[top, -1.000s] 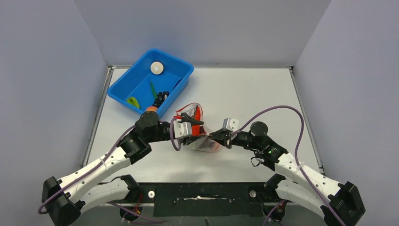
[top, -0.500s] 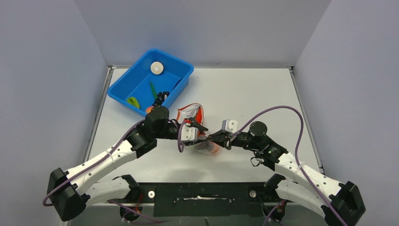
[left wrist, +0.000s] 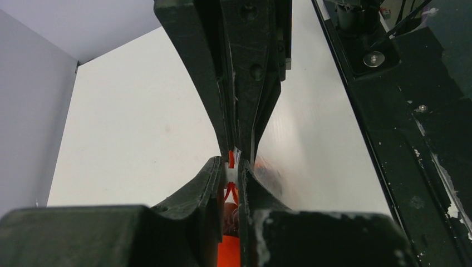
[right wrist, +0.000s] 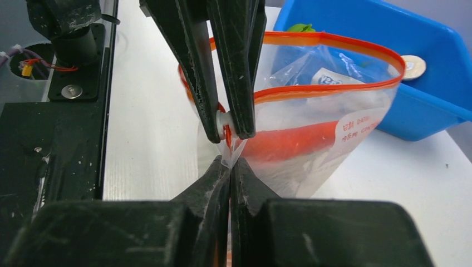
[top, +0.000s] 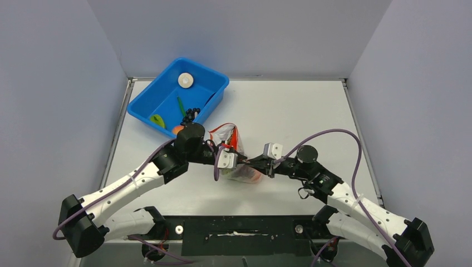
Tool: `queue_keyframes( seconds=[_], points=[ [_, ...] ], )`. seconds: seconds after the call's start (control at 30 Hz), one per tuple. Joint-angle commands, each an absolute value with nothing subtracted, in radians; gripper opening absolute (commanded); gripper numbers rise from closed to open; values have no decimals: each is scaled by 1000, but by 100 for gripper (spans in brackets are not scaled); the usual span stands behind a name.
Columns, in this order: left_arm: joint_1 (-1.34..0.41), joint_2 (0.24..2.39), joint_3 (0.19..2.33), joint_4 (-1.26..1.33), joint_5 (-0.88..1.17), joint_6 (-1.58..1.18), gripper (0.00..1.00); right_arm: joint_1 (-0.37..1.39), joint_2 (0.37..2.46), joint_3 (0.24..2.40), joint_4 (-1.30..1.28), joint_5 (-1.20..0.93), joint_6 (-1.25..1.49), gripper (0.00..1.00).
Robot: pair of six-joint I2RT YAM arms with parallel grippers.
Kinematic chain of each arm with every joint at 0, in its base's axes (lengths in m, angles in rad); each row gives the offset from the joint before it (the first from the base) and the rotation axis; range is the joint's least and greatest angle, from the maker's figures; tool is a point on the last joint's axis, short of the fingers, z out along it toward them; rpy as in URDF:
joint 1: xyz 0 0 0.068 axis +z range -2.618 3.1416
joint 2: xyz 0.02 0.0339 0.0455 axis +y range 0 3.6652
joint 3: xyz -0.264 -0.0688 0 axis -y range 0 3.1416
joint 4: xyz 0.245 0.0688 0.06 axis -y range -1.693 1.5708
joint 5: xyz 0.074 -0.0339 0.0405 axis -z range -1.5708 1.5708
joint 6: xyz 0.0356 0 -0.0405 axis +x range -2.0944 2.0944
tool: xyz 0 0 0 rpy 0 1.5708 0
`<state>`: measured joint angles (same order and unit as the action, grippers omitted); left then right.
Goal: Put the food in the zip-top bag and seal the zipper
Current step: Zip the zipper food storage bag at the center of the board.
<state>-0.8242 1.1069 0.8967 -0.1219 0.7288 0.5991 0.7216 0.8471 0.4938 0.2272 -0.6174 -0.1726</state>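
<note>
Left hand further right than a second ago, now almost touching the right hand. Left arm swung right too, its elbow now over the near corner of the blue bin. Right hand much where it was.

Left hand shut tight on the zipper, pinching a small white bit on the red strip. Right hand shut tight on the clear corner of the zip-top bag, just below that pinch. Bag standing up between the two hands, near the middle of the bench, mouth gaping open at the far end. On it, a long orange-red printed band.

In the bin, far left: a white disc, dark grapes, a green piece, a thin green stalk and an orange bit at the near corner, half hidden by the arm.

Bench white. Grey-blue walls on three sides.
</note>
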Motion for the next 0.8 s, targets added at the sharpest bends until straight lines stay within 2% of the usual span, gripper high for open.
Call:
queue_keyframes(
  seconds=[0.0, 0.3, 0.33, 0.37, 0.4, 0.5, 0.77],
  points=[
    [-825, 1103, 968, -224, 722, 668, 0, 727, 774, 522, 279, -542, -204, 0],
    [-818, 1121, 1029, -290, 676, 722, 0, 727, 708, 485, 302, -483, -188, 0],
    [-816, 1121, 1030, -283, 680, 718, 0, 728, 708, 490, 303, -486, -181, 2],
    [-816, 1121, 1032, -275, 687, 713, 0, 729, 711, 497, 306, -488, -173, 11],
    [-816, 1121, 1032, -267, 695, 708, 0, 728, 718, 507, 308, -492, -162, 16],
    [-816, 1124, 1027, -236, 713, 692, 0, 732, 742, 529, 318, -505, -140, 25],
    [-817, 1136, 1021, -208, 736, 690, 0, 751, 831, 564, 321, -518, -129, 27]
  ],
)
